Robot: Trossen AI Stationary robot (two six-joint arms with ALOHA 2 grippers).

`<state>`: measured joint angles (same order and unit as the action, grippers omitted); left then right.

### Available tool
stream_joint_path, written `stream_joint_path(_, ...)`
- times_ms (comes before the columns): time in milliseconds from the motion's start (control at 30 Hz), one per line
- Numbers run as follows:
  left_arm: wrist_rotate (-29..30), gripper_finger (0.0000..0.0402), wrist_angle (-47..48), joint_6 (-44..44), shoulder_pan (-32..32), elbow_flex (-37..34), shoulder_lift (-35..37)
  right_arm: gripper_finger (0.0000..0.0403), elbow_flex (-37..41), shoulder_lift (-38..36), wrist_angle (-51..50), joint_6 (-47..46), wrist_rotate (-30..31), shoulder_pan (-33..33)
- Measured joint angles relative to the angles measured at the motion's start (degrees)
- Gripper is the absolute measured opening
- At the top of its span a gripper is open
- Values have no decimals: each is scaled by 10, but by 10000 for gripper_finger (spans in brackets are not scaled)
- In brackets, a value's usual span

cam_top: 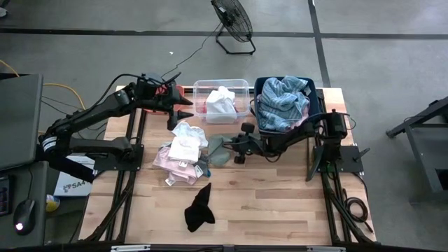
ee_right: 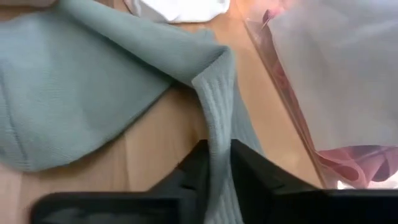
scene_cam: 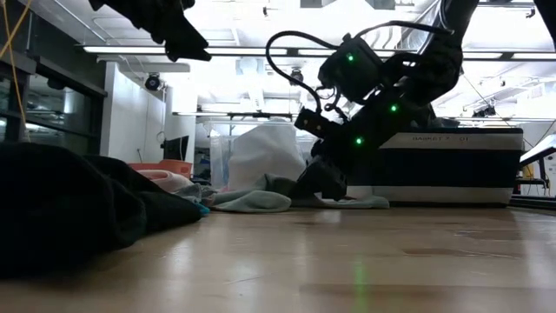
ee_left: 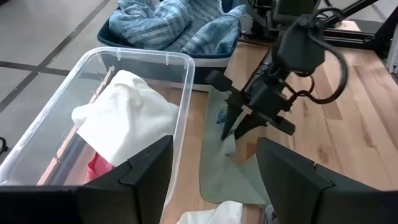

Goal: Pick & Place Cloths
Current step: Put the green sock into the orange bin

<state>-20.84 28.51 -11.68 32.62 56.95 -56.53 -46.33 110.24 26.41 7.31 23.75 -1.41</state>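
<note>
where the wooden slatted surface comes nearest the front edge, a small black crumpled cloth lies alone, well apart from both arms. farther back sits a heap of pale pink and white fabric pieces, and just beside it on the right lies a soft olive green cloth, spread flat on the wood with one ribbed fold raised. the right gripper is down at that fold; in the right wrist view its two dark fingers are clenched on the ribbed edge of the olive green cloth, which runs up between them. the left wrist view shows the same gripper with its tips pressed together on the green fabric beside the bin wall. the left gripper hangs above the back left of the surface, near the clear bin, with its fingers spread wide and nothing between them. behind the cloths stands a clear rigid plastic bin holding a white cloth over something dark red, and touching it on the right a dark blue plastic bin heaped with a large blue-striped cloth.
</note>
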Motion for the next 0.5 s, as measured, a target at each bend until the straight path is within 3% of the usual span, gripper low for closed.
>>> stream_joint_path(100,9,228,0,0,0,0,0,10,0,-4,-1,0,-1,9)
stream_joint_path(500,10,228,0,0,0,0,0,4,-3,-129,12,21,78,57)
